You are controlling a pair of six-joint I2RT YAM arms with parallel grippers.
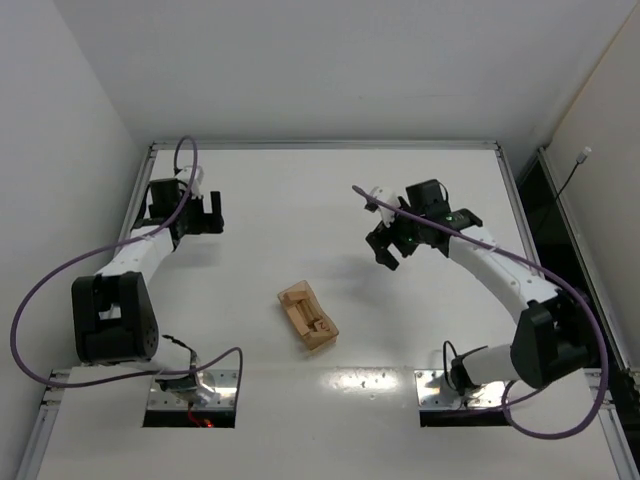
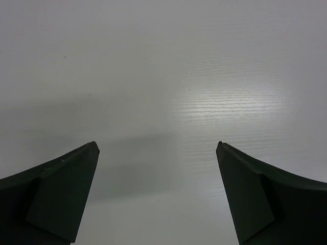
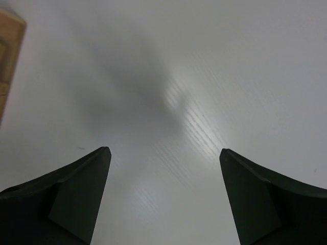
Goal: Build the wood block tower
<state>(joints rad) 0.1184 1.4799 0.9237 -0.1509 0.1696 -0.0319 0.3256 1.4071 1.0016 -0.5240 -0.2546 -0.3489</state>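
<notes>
The wood blocks [image 1: 318, 326] lie bunched in a tan tray [image 1: 290, 294] on the tabletop [image 1: 300, 200]. The tray's long axis slants across in front of the right claw [image 1: 384, 250]. The tray sits near that claw, to its left and back toward the arm bases. The left claw [image 1: 200, 222] is well apart from it. Both claws gape wide, holding nothing.

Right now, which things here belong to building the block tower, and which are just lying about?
For the job: wood blocks, left tool, right tool, both open.
Just lying about: tan tray holding them, purple cables.
</notes>
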